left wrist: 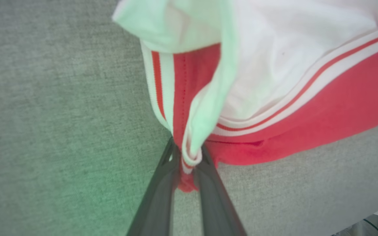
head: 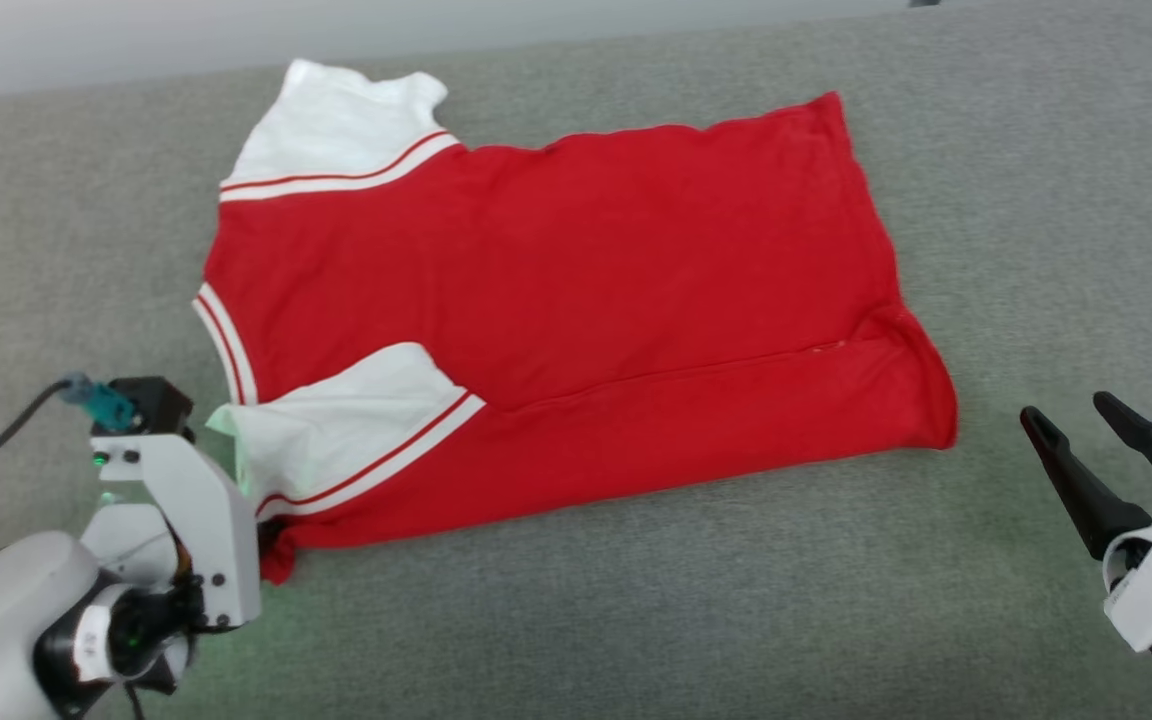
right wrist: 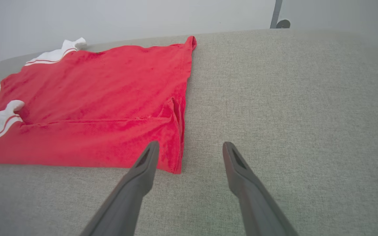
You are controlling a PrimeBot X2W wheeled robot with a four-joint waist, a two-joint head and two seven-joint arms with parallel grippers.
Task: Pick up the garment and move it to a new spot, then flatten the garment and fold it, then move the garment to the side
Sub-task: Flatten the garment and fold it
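The garment (head: 576, 300) is a red T-shirt with white sleeves and striped trim, lying spread on the grey cushion with its near long edge folded over. In the left wrist view my left gripper (left wrist: 188, 154) is shut on the garment (left wrist: 307, 108), pinching its near-left corner where the white sleeve and red shoulder bunch together. In the head view that arm's wrist housing (head: 186, 500) covers the fingers at the shirt's lower-left corner. My right gripper (head: 1068, 408) stands open to the right of the hem, nothing between its fingers. In its own view the right gripper (right wrist: 190, 144) hovers beside the garment's (right wrist: 94, 98) near hem corner.
The grey fabric surface (head: 1036, 200) stretches wide to the right of and in front of the shirt. A pale wall rises behind its far edge (right wrist: 126, 19). A cable (head: 26, 415) runs from my left wrist toward the left.
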